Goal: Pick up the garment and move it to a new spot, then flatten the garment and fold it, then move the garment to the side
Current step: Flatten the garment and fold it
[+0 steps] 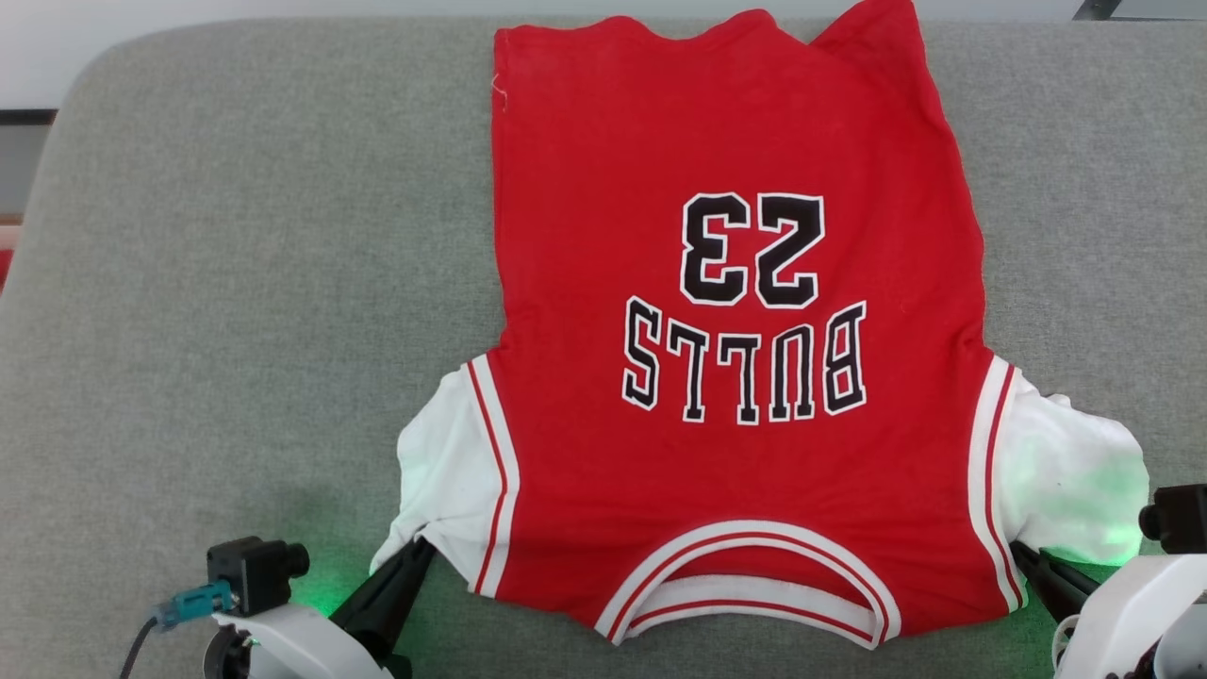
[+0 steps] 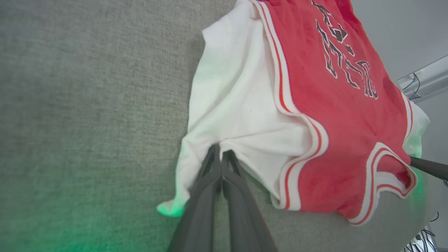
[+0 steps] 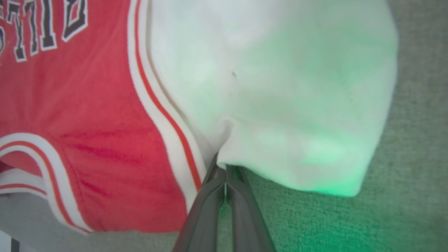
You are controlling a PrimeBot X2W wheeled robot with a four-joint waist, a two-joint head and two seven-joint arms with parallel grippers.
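Observation:
The garment point(image 1: 735, 358), a red jersey with white side panels, striped trim and black-outlined lettering, lies spread on the grey cushion with its neckline toward me. My left gripper point(image 1: 420, 550) is shut on the garment's near white panel point(image 2: 238, 115), its fingers point(image 2: 210, 175) pinching the cloth edge. My right gripper point(image 1: 1020, 552) is shut on the other white panel point(image 3: 280, 87), right beside the striped trim. In the right wrist view the cloth edge is pinched between the dark fingers point(image 3: 213, 182). The right gripper's finger point(image 2: 428, 167) also shows at the edge of the left wrist view.
The grey fabric surface point(image 1: 236, 311) stretches wide to the left of the garment, with a narrower strip point(image 1: 1084, 236) on the right. Its rounded back edge point(image 1: 283, 28) meets a pale wall. Green light from the wrists tints the cloth near both grippers.

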